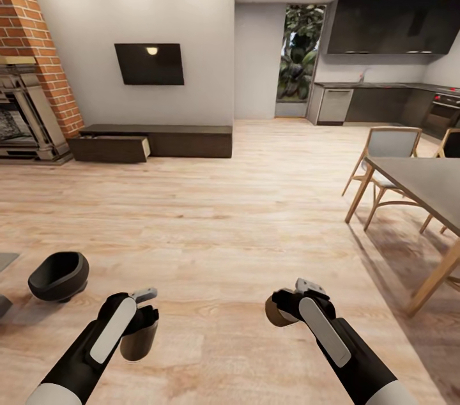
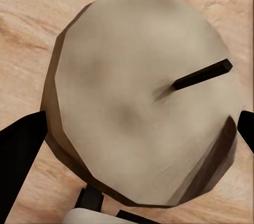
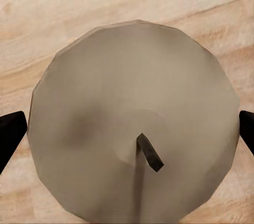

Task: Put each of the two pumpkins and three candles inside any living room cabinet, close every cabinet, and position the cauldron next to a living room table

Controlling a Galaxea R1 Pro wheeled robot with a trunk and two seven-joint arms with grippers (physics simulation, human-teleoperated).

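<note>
Risk, as a judgement: both candles are carried across open floor, well apart from the cabinet (image 1: pixel 153 140) at upper left of the head view, so a slip during the drive is the main failure. One drawer (image 1: pixel 110 148) at the cabinet's left end stands pulled out; it may be clipped on approach or left open at the end. The cauldron (image 1: pixel 59 276) sits on the floor at lower left, near the left arm, and could be knocked when the base turns.

Left end effector (image 1: pixel 142 319), lower left: clenched on a tan candle (image 2: pixel 143 97), dark fingers (image 2: pixel 18 155) pressed at the candle's sides, wick (image 2: pixel 203 74) visible on top.

Right end effector (image 1: pixel 291 306), lower centre-right: likewise grasping a candle (image 3: pixel 135 121), fingertips (image 3: pixel 10 131) at both flanks, wick (image 3: pixel 150 152) facing the camera. The grip is at the rim only, so tilt may loosen it.

Dining tabletop (image 1: pixel 421 184) and chairs at right edge: collision risk for the right arm.
</note>
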